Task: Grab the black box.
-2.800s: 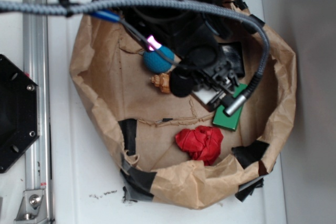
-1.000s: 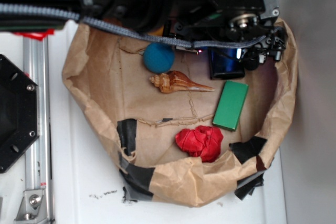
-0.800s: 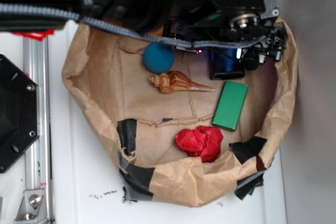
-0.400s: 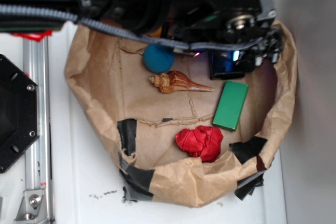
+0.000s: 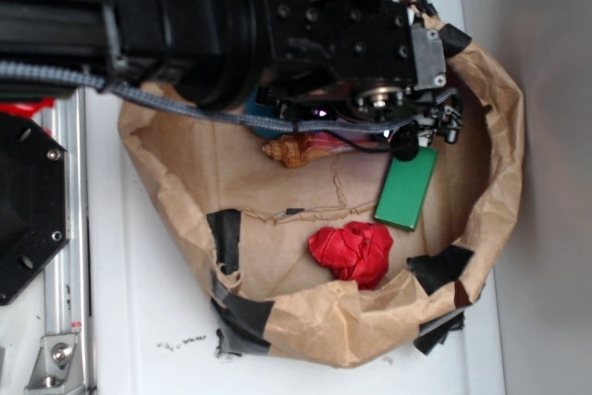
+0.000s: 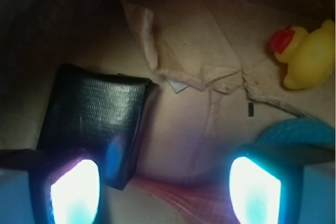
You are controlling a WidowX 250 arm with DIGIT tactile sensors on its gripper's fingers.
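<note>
- Black box (image 6: 94,124): lies on the paper, under my left finger (image 6: 73,190), off-centre between the jaws.
- Jaws wide, empty.
- Looks stiff, light, glossy, likely slippery; I'd pinch its flat sides.
- Count: one box, one duck (image 6: 307,56), one green block (image 5: 407,187), one red cloth (image 5: 353,252), one blue ball, one shell.

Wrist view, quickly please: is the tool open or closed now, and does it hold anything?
Tool: open, holding nothing. The black box lies by one fingertip, not between the two.
</note>
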